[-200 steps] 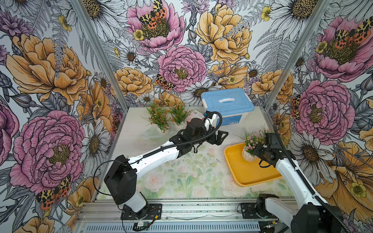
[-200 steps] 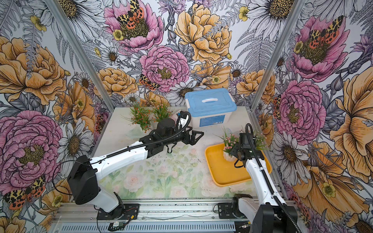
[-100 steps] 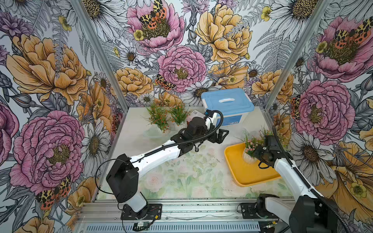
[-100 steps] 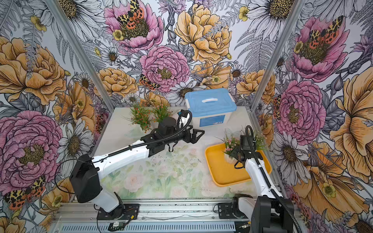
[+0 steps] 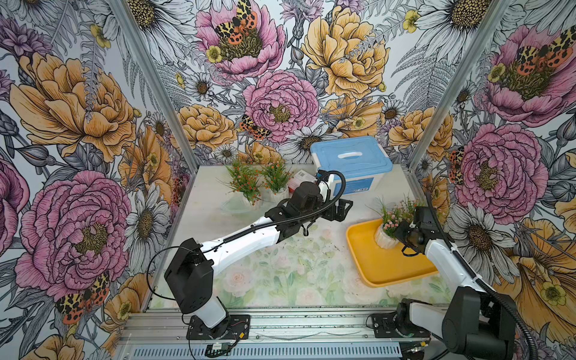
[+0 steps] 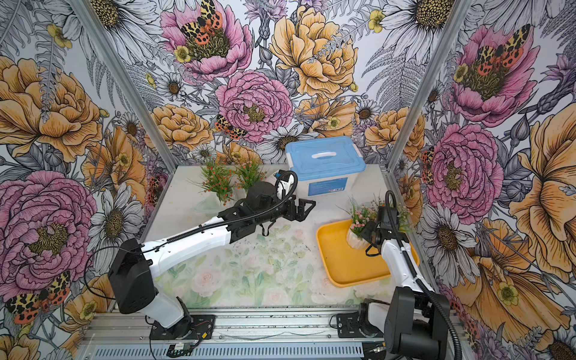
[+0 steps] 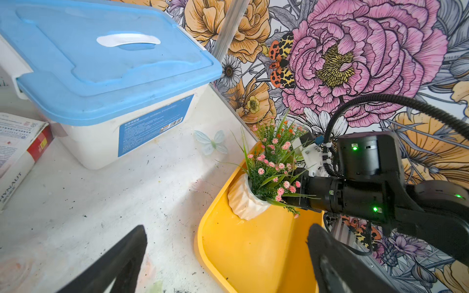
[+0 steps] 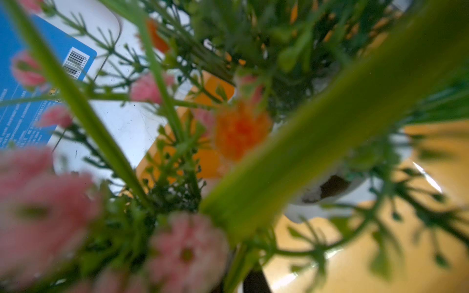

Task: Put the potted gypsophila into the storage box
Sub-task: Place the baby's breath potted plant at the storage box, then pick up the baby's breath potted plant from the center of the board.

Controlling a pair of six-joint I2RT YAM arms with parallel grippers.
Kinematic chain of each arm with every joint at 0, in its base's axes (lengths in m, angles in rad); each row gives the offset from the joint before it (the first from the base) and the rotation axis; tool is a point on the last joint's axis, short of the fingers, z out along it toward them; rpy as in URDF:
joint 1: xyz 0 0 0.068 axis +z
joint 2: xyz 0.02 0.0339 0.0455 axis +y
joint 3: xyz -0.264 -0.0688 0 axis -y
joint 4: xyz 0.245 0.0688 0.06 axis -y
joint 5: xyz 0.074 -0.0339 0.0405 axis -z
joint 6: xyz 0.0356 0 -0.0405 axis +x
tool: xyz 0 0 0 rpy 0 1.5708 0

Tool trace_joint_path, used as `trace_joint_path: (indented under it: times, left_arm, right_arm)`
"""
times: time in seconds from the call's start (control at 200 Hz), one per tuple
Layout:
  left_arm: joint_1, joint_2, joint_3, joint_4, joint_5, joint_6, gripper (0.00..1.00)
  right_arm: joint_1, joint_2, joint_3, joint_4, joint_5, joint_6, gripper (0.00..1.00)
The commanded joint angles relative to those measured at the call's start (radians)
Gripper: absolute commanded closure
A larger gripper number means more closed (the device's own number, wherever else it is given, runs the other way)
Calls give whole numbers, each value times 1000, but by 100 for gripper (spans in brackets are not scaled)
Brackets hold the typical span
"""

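Right fingers hidden in pink sprigs (image 7: 271,165), grip unreadable. Pot (image 7: 245,200) leans tilted in tray (image 7: 253,253) far-left corner, unmoved this past second: likely set down, release due. Left fingers (image 7: 127,243) wide, empty, hovering left of tray.

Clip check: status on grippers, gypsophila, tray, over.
Left gripper open, empty, above table. Right gripper buried in sprigs of pink gypsophila pot, jaws hidden. Pot tilted in far corner of yellow tray. Two orange-red-flowered pots on table; nothing blocking.

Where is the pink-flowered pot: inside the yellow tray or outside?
Inside: the pink-flowered pot is within the rim of the yellow tray, near a corner.
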Motion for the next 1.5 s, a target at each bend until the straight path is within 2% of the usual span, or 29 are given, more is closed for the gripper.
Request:
trace_joint_path:
  times: [0.0,0.125,0.32,0.345,0.625,0.745,0.845,0.87,0.95,1.125,1.23,1.496]
  left_arm:
    - [-19,-21,14,-26,-69,-27,1]
    - [-30,-29,5,-27,-109,-46,1]
    - [-62,-59,-11,-46,-189,-62,1]
    - [-65,-65,-15,-54,-206,-62,1]
    - [-61,-185,-68,-165,-373,-70,1]
    - [14,-226,-92,-178,-316,-59,1]
    - [96,-258,-116,-159,-278,-37,1]
    - [117,-266,-122,-152,-240,-30,1]
    - [198,-279,-134,-132,-168,-10,1]
    - [366,-269,-122,-127,-31,38,1]
    - [438,-256,-112,-125,-4,66,1]
    - [587,-252,-104,-120,92,107,1]
  right_arm:
    - [-6,-26,31,38,-36,-7,68]
    - [-26,-59,75,19,-84,0,57]
    - [-30,-128,160,-4,-76,-2,45]
    - [-30,-139,170,-7,-71,0,41]
    - [5,-232,270,-18,-62,3,40]
    - [100,-199,328,-17,-22,5,40]
    - [228,-139,384,-15,75,11,39]
    - [268,-123,395,-14,123,21,31]
    - [384,-74,421,24,222,30,23]
    - [576,79,470,154,361,96,18]
    - [693,219,563,180,462,97,15]
    - [822,588,851,216,466,152,16]
